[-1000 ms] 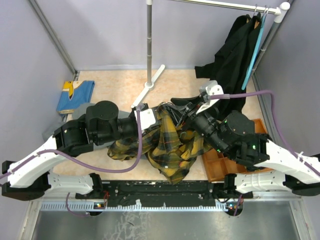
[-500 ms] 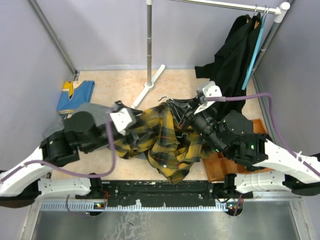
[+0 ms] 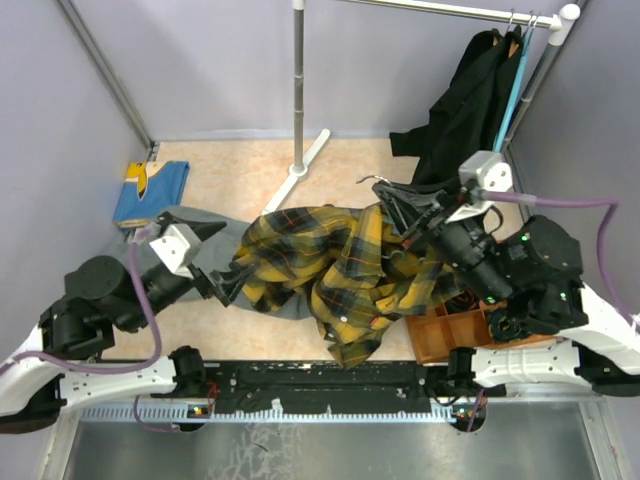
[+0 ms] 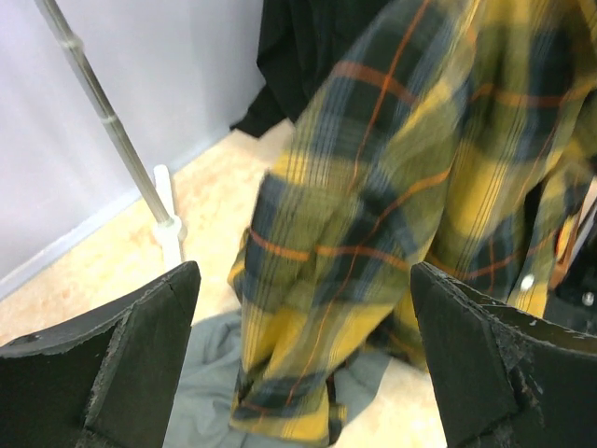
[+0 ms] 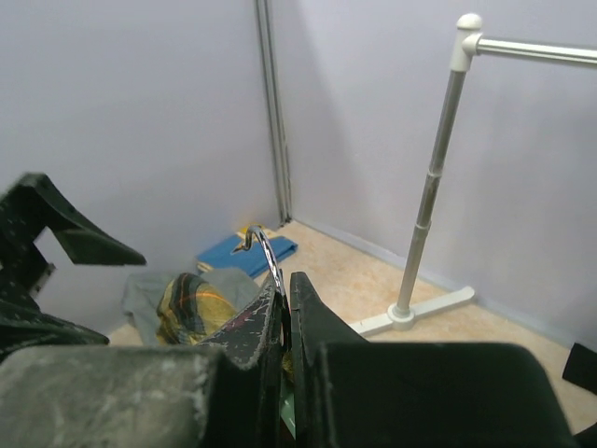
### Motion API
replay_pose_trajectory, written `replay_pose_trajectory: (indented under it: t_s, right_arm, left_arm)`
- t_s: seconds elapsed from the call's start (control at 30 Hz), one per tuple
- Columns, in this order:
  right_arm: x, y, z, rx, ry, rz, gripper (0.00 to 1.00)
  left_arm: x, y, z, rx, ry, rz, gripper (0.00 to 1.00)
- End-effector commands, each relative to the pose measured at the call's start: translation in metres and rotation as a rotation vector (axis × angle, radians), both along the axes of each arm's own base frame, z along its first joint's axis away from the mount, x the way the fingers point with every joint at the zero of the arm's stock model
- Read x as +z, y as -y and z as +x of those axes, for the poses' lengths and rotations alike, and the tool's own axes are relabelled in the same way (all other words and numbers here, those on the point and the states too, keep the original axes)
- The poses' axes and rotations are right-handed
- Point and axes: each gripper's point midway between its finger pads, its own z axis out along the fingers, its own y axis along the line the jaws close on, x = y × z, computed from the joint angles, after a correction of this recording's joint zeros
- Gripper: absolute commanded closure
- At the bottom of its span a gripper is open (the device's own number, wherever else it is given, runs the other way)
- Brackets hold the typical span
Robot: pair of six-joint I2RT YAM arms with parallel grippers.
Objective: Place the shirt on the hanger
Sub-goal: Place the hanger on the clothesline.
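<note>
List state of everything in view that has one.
left pincer, open, holding nothing
right pincer, shut on hanger
hanger, gripped near its hook
shirt, crumpled, right end raised at the right pincer
black garment, hanging from the rail
grey cloth, lying partly under shirt

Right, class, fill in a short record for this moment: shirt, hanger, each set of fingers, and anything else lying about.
shirt: yellow plaid, bunched between the two arms
hanger: only its metal hook shows clearly
left fingers: wide open, empty, shirt just ahead
right fingers: shut on the hanger's hook
other items: grey cloth under the shirt's left edge; black garment hanging at back right
</note>
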Motion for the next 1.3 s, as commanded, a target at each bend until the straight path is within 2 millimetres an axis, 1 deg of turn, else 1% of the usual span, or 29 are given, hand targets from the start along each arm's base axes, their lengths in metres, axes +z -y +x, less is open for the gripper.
replay_pose_trajectory:
  t_s: [0.0,0.1,0.17,0.27,0.37,0.43,0.5,0.57,0.67,0.7,0.73,0.77,0.9,0.93,0.97,1.0,1.17,1.27]
  right_arm:
    - [0.053,0.038,-0.016,0.043,0.081,0.153,1.0]
    - [0.054,0.043,-0.016,0.038,0.079,0.161,1.0]
    - [0.055,0.046,-0.017,0.037,0.08,0.167,1.0]
    - [0.058,0.047,-0.018,0.045,0.081,0.17,1.0]
    - [0.059,0.046,-0.02,0.056,0.08,0.174,1.0]
    - [0.059,0.047,-0.02,0.056,0.077,0.172,1.0]
    - [0.056,0.044,-0.02,0.06,0.073,0.163,1.0]
    - [0.054,0.043,-0.02,0.062,0.068,0.155,1.0]
    - [0.051,0.043,-0.02,0.065,0.059,0.154,1.0]
    - [0.051,0.044,-0.02,0.067,0.057,0.157,1.0]
    - [0.05,0.044,-0.02,0.066,0.056,0.157,1.0]
    - [0.05,0.045,-0.02,0.063,0.054,0.157,1.0]
    - [0.047,0.05,-0.016,0.032,0.049,0.148,1.0]
    - [0.046,0.051,-0.015,0.024,0.048,0.143,1.0]
    - [0.046,0.053,-0.014,0.016,0.049,0.138,1.0]
    - [0.046,0.055,-0.014,0.009,0.049,0.135,1.0]
    - [0.044,0.064,-0.012,-0.014,0.047,0.132,1.0]
    - [0.043,0.069,-0.012,-0.023,0.045,0.137,1.0]
  left_arm:
    - [-0.03,0.003,0.0,-0.005,-0.049,0.078,0.02]
    - [-0.035,0.01,-0.003,-0.037,-0.052,0.084,0.02]
    - [-0.043,0.013,0.001,-0.022,-0.058,0.108,0.03]
    - [-0.057,0.011,0.014,0.061,-0.068,0.168,0.05]
    - [-0.065,0.008,0.026,0.133,-0.063,0.217,0.09]
    - [-0.062,0.01,0.03,0.148,-0.043,0.222,0.09]
    - [-0.053,0.014,0.032,0.142,-0.014,0.209,0.11]
    - [-0.043,0.017,0.033,0.134,0.015,0.191,0.14]
    - [-0.033,0.019,0.035,0.133,0.05,0.184,0.24]
    - [-0.032,0.019,0.036,0.136,0.059,0.191,0.28]
    - [-0.032,0.02,0.036,0.137,0.061,0.198,0.35]
    - [-0.033,0.019,0.037,0.14,0.062,0.207,0.43]
    - [-0.04,0.011,0.041,0.185,0.042,0.248,0.84]
    - [-0.04,0.006,0.042,0.208,0.034,0.246,0.91]
    - [-0.039,0.0,0.043,0.233,0.024,0.24,0.97]
    - [-0.037,-0.006,0.043,0.257,0.017,0.23,1.0]
    - [-0.021,-0.041,0.044,0.373,-0.01,0.143,1.0]
    - [-0.012,-0.055,0.039,0.388,-0.022,0.094,1.0]
